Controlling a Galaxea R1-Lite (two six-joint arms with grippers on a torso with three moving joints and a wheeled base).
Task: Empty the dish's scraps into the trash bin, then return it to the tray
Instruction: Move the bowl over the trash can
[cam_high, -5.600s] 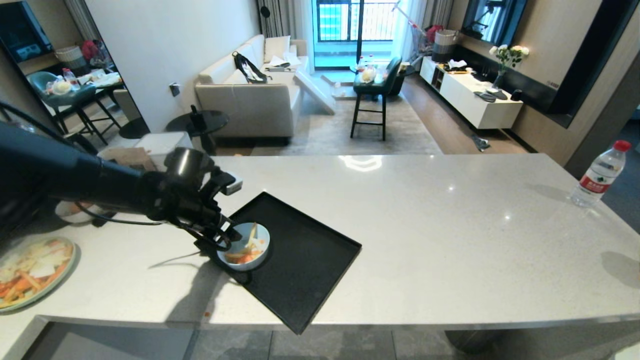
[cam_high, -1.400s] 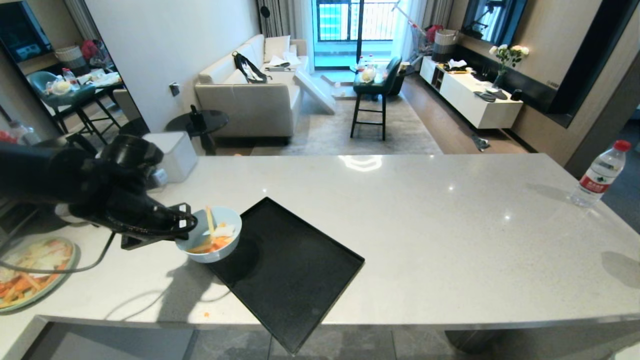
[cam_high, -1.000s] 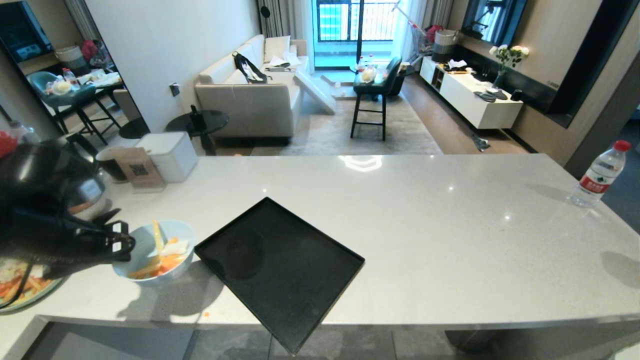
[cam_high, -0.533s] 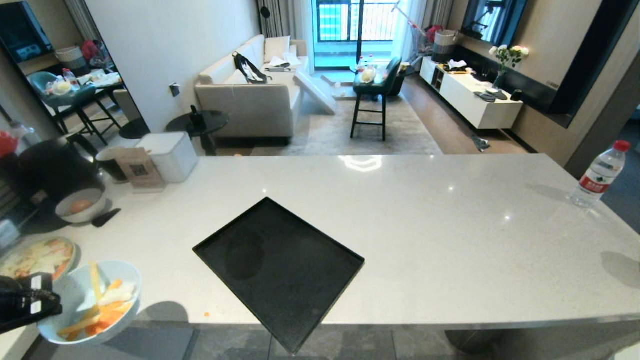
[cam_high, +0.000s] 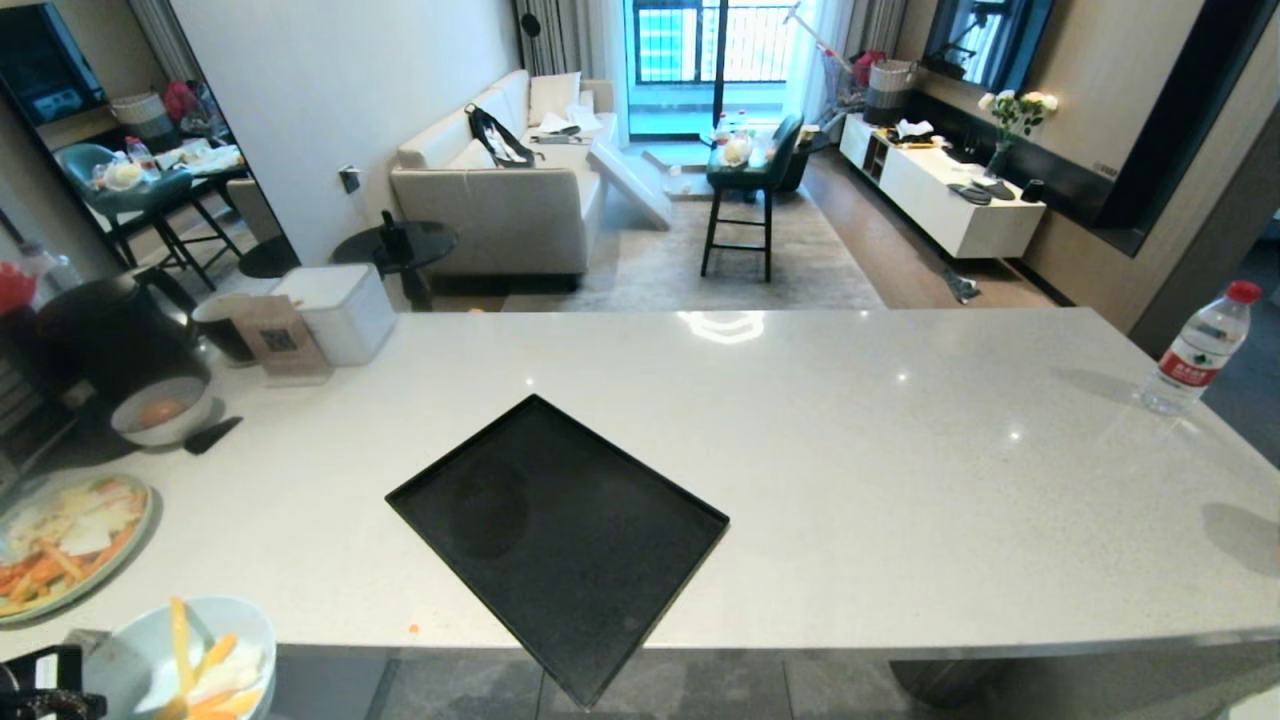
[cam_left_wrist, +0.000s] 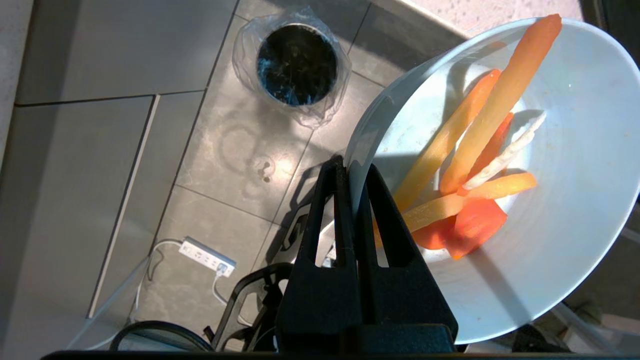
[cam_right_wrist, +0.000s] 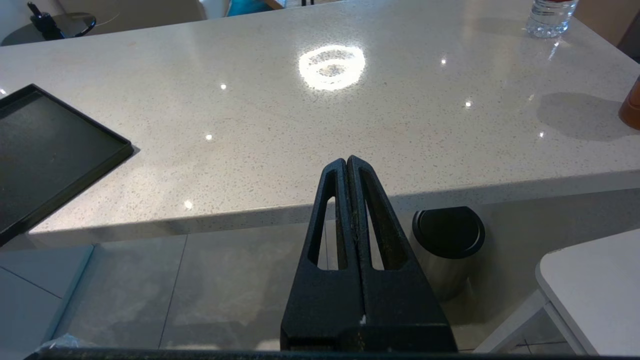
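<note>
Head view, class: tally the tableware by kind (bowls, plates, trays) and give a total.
Bowls: 2 (pale blue bowl, grey-white bowl)
Plates: 1 (green plate)
Trays: 1 (black tray)
Total: 4

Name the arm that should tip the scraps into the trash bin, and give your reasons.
Left. The left gripper already pinches the dish rim, scraps inside, above the lined trash bin. The right gripper is shut, empty.

Head camera looks down at the table (cam_high: 900, 450); left wrist faces the floor (cam_left_wrist: 100, 150); both show the bowl (cam_high: 190, 660).
</note>
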